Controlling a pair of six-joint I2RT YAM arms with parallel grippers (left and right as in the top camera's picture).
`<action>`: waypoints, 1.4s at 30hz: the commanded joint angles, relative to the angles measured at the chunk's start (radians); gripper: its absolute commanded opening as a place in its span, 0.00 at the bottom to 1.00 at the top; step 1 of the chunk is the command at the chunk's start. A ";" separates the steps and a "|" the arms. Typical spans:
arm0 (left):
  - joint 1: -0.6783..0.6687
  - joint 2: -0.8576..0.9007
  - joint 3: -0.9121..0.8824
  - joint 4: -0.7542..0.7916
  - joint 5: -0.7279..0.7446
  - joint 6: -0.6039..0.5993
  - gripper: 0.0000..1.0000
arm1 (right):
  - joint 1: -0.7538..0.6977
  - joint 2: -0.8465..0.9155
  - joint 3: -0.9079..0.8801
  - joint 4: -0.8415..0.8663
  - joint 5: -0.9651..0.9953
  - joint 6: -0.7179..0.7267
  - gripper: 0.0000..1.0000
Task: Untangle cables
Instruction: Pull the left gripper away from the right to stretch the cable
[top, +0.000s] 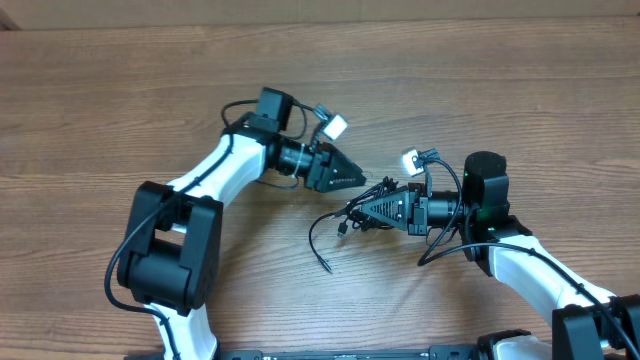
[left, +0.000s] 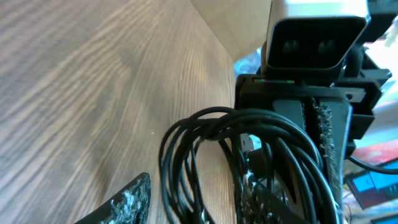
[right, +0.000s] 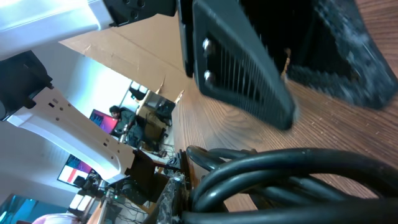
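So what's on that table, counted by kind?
Arms: 2, left arm and right arm
Cable bundle: 1
Total: 3

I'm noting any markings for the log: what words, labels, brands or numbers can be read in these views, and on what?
No text can be read in any view.
Background screens in the right wrist view: coloured patches, too blurred to read.
Blue item at the right edge of the left wrist view: too blurred to read.
Cables and table: no print visible.
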 joint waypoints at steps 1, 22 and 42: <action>-0.030 0.005 0.019 0.006 -0.014 0.026 0.48 | -0.006 0.002 0.014 0.007 -0.030 0.002 0.04; -0.043 0.005 0.019 -0.120 -0.015 0.076 0.41 | -0.006 0.002 0.014 0.007 -0.029 0.002 0.04; -0.061 0.005 0.019 -0.190 -0.025 0.185 0.55 | -0.006 0.002 0.014 0.006 -0.029 0.002 0.04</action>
